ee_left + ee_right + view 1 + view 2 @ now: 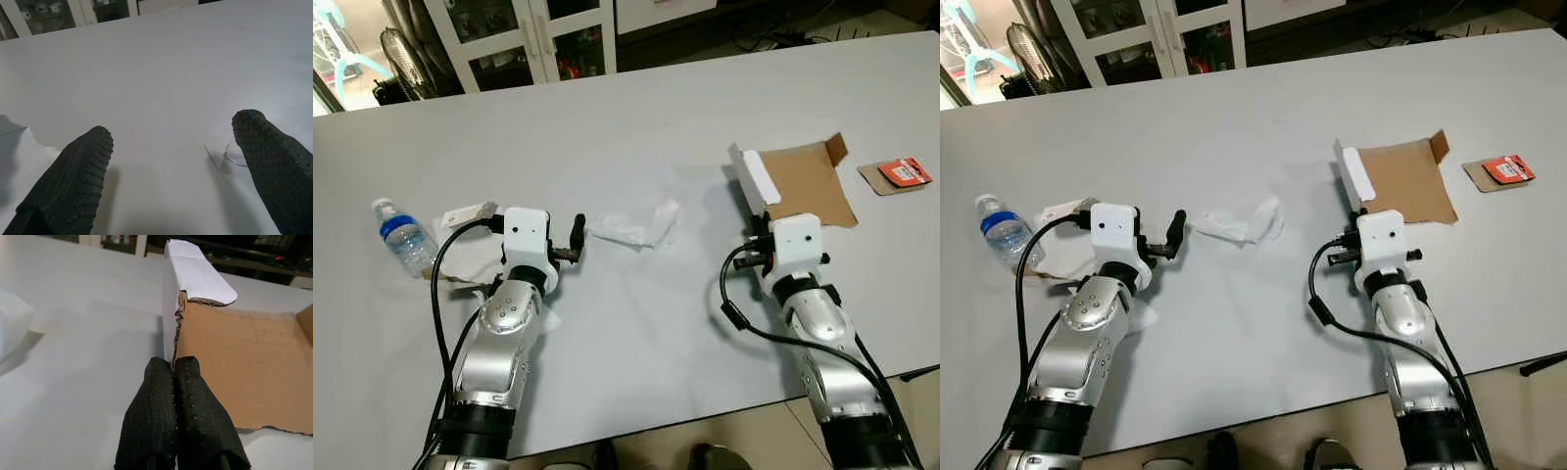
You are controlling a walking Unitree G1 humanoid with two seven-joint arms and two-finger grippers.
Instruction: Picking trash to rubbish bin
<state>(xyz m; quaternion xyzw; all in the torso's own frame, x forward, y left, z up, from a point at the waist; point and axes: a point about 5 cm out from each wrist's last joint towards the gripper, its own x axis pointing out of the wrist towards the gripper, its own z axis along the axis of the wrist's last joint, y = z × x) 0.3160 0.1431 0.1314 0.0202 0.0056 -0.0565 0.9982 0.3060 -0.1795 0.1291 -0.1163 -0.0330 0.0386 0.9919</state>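
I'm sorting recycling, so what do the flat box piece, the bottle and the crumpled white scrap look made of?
Box piece: corrugated cardboard, matte brown inside, white outside; the torn edge shows fluting. Bottle: clear glossy plastic, blue label. White scrap: probably thin plastic film or tissue, since it looks wrinkled and slightly translucent.

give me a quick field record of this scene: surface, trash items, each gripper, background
surface: white table
trash near left arm: water bottle with blue label, lying by crumpled paper
trash centre: crumpled clear plastic wrapper
trash near right arm: flattened cardboard piece with a raised white flap
far right: small orange and brown packet
left gripper: fingers open, over bare table beside the wrapper
right gripper: fingers shut on the cardboard's near edge
background: white glass-door cabinet, fan
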